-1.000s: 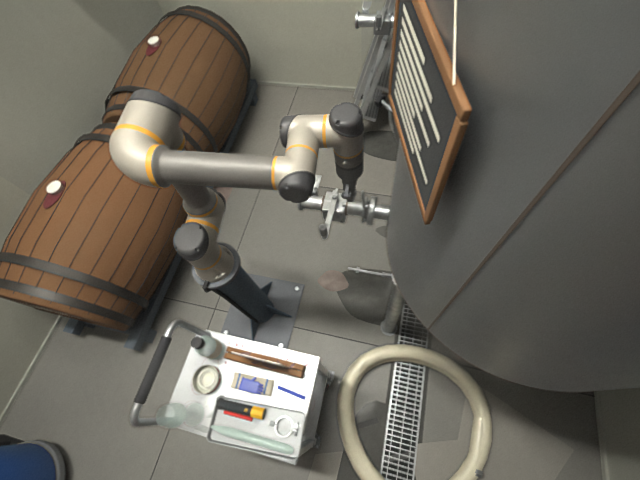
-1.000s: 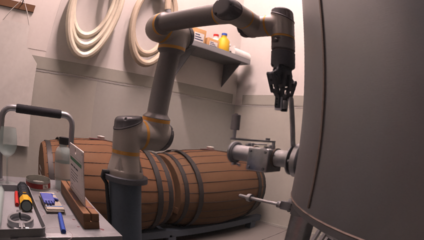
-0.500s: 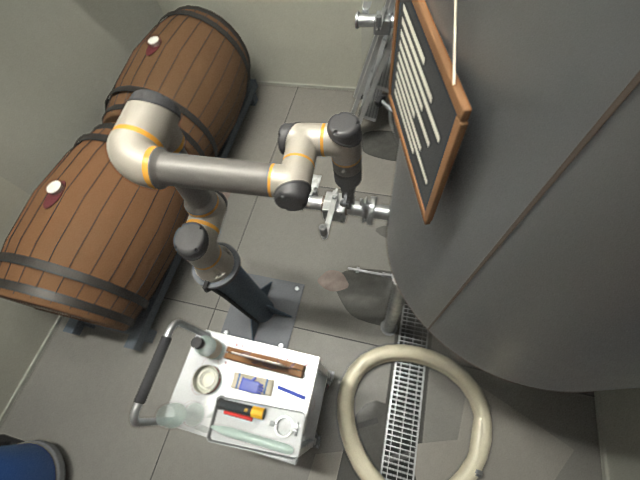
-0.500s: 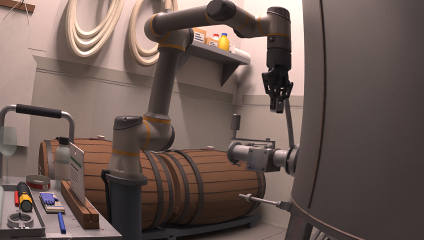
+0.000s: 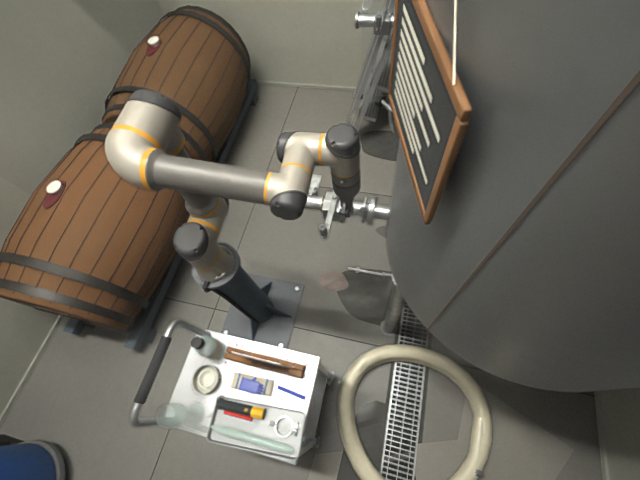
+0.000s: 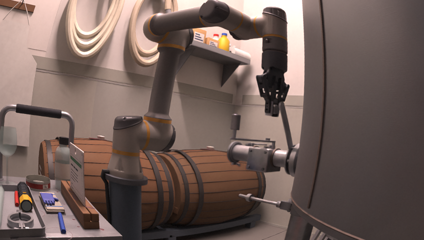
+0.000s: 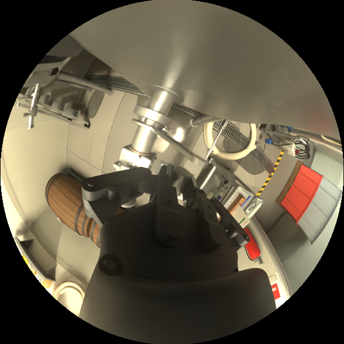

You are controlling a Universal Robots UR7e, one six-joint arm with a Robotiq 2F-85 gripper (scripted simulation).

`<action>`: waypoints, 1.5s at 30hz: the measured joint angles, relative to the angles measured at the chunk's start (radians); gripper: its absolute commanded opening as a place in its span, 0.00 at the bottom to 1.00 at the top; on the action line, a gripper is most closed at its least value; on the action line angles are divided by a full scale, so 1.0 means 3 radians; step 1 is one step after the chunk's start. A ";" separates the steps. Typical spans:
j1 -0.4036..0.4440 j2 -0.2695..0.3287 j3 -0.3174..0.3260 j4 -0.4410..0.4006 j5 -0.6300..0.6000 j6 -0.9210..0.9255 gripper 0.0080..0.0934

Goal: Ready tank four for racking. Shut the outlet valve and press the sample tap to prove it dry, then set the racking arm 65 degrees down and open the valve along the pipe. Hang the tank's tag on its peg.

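The racking arm's long handle rises steeply from the steel outlet pipe on the grey tank, leaning slightly away from the tank, and my gripper is closed around its upper end, pointing straight down. The valve body sits on the pipe just below my wrist. A thin sample tap sticks out of the tank lower down. The white tank tag stands in a wooden block on the cart. The racking arm's handle is clear to me here.
Two wooden barrels lie behind my arm, under a wall shelf. The tool cart stands by my base. A coiled hose lies over the floor drain, and a chalkboard hangs on the tank.
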 measured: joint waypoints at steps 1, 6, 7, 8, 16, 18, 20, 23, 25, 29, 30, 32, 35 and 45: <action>-0.0009 -0.0002 0.0011 -0.0008 0.0000 -0.0009 0.00; -0.0053 -0.0013 0.0064 -0.0050 -0.0002 -0.0052 0.00; -0.0061 -0.0015 0.0075 -0.0059 -0.0002 -0.0061 0.00; -0.0070 -0.0017 0.0086 -0.0068 -0.0003 -0.0069 0.00; -0.0134 -0.0028 0.0172 -0.0143 -0.0006 -0.0133 0.00; -0.0150 -0.0030 0.0193 -0.0162 -0.0006 -0.0148 0.00; -0.0164 -0.0031 0.0214 -0.0182 -0.0007 -0.0162 0.00; -0.0186 -0.0033 0.0246 -0.0211 -0.0008 -0.0184 0.00; -0.0199 -0.0033 0.0267 -0.0231 -0.0009 -0.0197 0.00; -0.0225 -0.0033 0.0307 -0.0271 -0.0010 -0.0223 0.00; -0.0231 -0.0033 0.0317 -0.0281 -0.0010 -0.0229 0.00; -0.0243 -0.0033 0.0337 -0.0301 -0.0011 -0.0240 0.00; -0.0261 -0.0031 0.0366 -0.0331 -0.0011 -0.0257 0.00; -0.0309 -0.0023 0.0454 -0.0427 -0.0014 -0.0305 0.00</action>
